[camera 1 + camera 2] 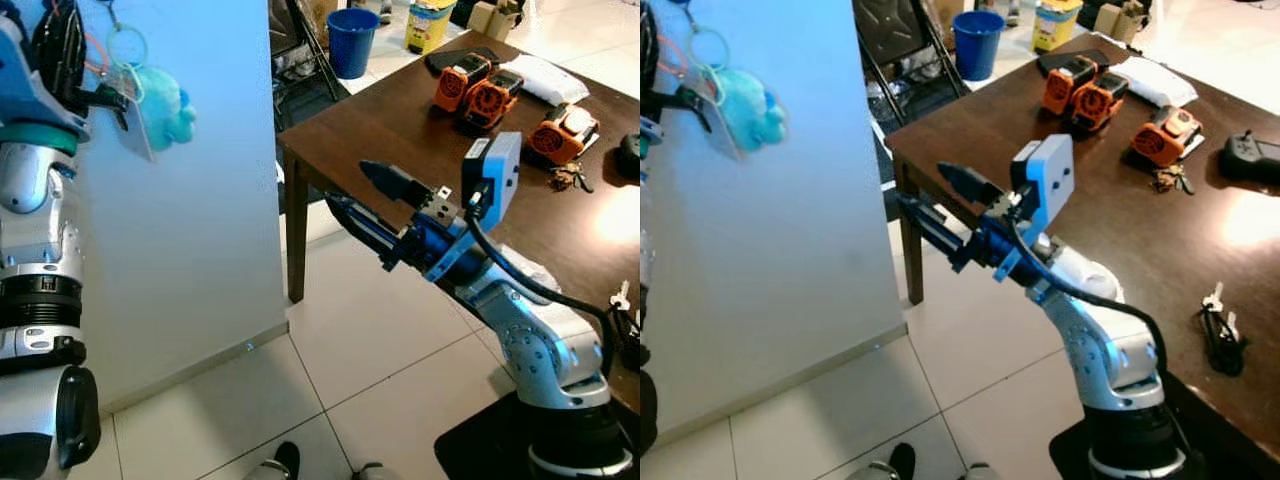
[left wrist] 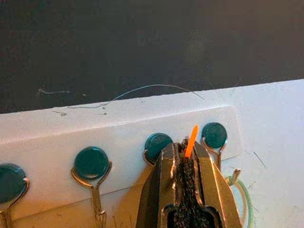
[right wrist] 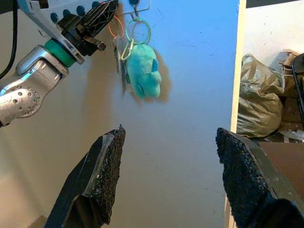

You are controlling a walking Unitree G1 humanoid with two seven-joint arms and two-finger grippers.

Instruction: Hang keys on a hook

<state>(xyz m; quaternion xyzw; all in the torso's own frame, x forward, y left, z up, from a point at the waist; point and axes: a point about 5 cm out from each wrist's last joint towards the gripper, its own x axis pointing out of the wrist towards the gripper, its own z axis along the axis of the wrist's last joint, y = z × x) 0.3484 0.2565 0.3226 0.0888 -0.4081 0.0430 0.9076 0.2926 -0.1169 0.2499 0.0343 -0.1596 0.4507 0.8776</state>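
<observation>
Right wrist view: left hand (image 3: 102, 14) raised at the hook rail (image 2: 118, 142) on the white wall, pinched on an orange cord of the keys (image 3: 135, 57) hanging beside it; right hand (image 1: 365, 195) wide, near the table (image 1: 420, 130).

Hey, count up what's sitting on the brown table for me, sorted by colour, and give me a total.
Orange: 3, the battery packs
Black: 3, a flat case, a controller and a bunch of keys on a black cord
White: 1, a bag
Dark metal: 1, a bunch of keys
Total: 8
</observation>
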